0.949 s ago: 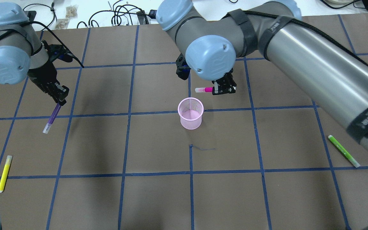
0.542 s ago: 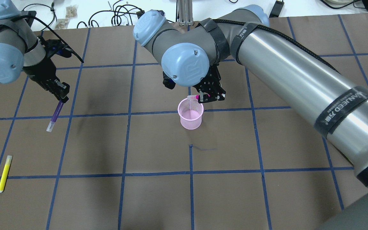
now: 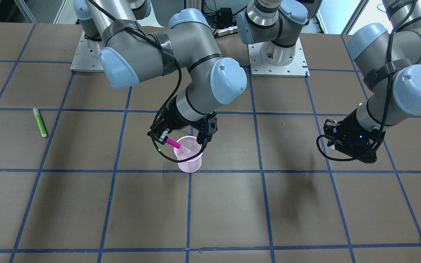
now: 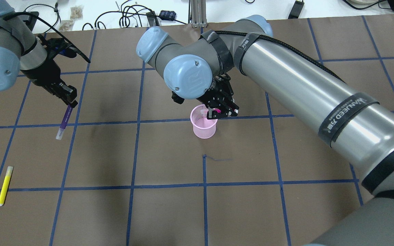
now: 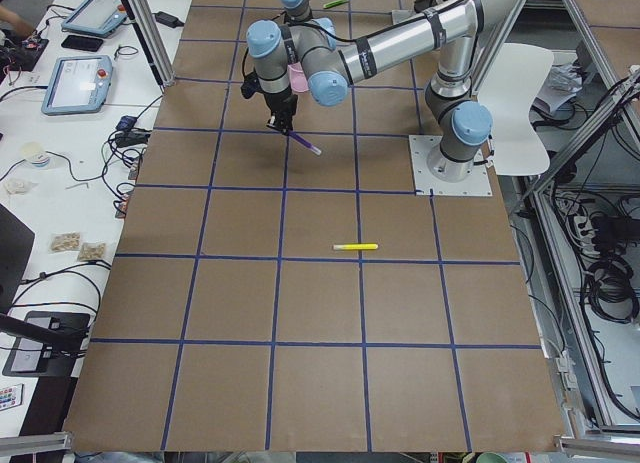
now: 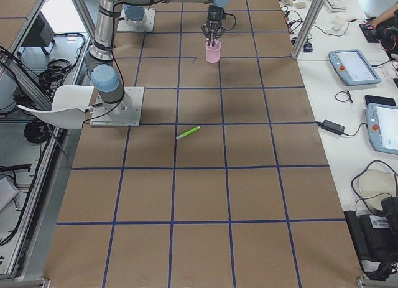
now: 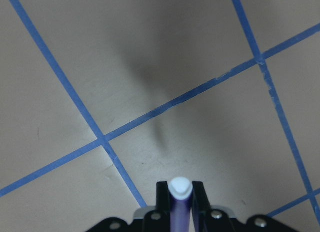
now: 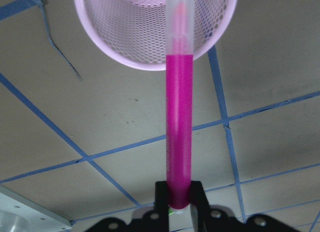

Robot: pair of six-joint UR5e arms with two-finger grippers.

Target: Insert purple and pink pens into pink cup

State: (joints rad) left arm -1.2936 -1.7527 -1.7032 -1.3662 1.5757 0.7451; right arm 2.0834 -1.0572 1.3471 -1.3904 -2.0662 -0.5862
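The pink mesh cup (image 4: 204, 127) stands upright near the table's middle; it also shows in the front view (image 3: 189, 162) and the right wrist view (image 8: 125, 51). My right gripper (image 4: 221, 112) is shut on the pink pen (image 8: 179, 122), held tilted with its clear cap end over the cup's mouth (image 3: 175, 145). My left gripper (image 4: 68, 101) is shut on the purple pen (image 4: 64, 120), which hangs above the table far left of the cup; the pen's white end shows in the left wrist view (image 7: 180, 189).
A yellow pen (image 4: 4, 185) lies near the table's front left. A green pen (image 3: 39, 122) lies on the robot's right side. Blue tape lines grid the brown table (image 4: 169, 212). Cables lie along the far edge.
My right gripper has moved left and down with the pink pen, bringing its cap end over the cup's rim. My left gripper has shifted slightly right with the purple pen.
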